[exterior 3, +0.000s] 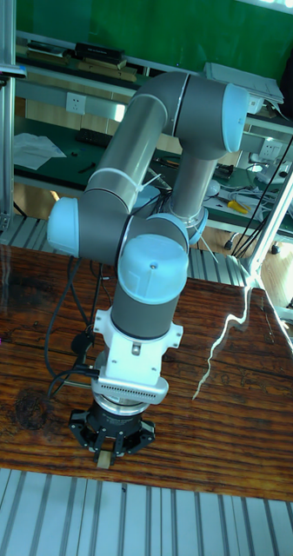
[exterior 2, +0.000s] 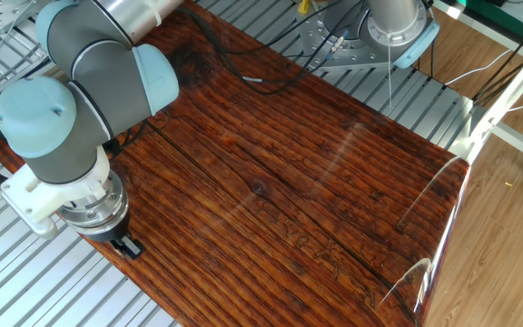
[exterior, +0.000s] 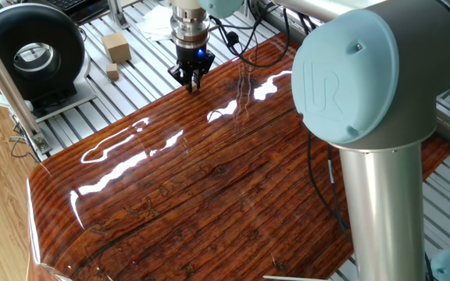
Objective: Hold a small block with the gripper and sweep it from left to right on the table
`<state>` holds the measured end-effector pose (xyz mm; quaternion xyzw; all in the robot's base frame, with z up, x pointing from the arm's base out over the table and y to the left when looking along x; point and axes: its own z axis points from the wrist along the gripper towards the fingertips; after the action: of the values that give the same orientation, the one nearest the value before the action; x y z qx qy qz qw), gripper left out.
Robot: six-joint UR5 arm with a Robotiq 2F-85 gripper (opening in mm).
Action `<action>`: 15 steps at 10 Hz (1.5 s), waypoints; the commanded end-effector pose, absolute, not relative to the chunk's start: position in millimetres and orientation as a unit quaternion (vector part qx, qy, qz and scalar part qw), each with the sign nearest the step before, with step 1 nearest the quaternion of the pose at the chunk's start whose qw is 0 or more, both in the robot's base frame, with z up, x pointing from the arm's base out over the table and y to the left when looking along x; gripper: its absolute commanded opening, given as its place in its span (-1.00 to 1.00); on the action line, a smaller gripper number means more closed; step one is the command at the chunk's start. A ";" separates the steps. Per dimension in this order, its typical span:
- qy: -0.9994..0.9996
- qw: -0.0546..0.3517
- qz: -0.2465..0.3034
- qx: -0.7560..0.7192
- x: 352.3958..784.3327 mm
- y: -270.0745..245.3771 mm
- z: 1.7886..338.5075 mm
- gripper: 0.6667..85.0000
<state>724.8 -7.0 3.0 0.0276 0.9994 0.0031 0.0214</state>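
The end effector [exterior: 191, 80] hangs straight down at the upper left of one fixed view, its black fingers drawn close together at the far edge of the tabletop [exterior: 209, 187], with a blue light glowing on the wrist just above them. In the tall fixed view the end effector [exterior 3: 103, 455] sits low in the frame, and a small block [exterior 3: 103, 460] shows as a pale tan cube pinched between the fingertips, its underside at or just above the wood near the tabletop [exterior 3: 233, 417] edge; whether it touches the surface cannot be told. In the other fixed view the end effector [exterior 2: 129, 246] is at the lower left, over the edge of the tabletop [exterior 2: 316, 182], and the cube shows between the black fingers.

Beyond the tabletop edge, on the grey slatted base [exterior: 135, 78] at the upper left of one fixed view, stand a larger tan block [exterior: 116, 47] and, just below it, a smaller tan block [exterior: 112, 72], both apart from the end effector. A black round fan housing [exterior: 30, 55] fills the top left corner.
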 end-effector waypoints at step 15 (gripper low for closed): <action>0.999 0.015 0.028 0.028 724.2 -3.5 4.8 -0.99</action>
<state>722.8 -5.1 4.5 0.0241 0.9994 0.0213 0.0134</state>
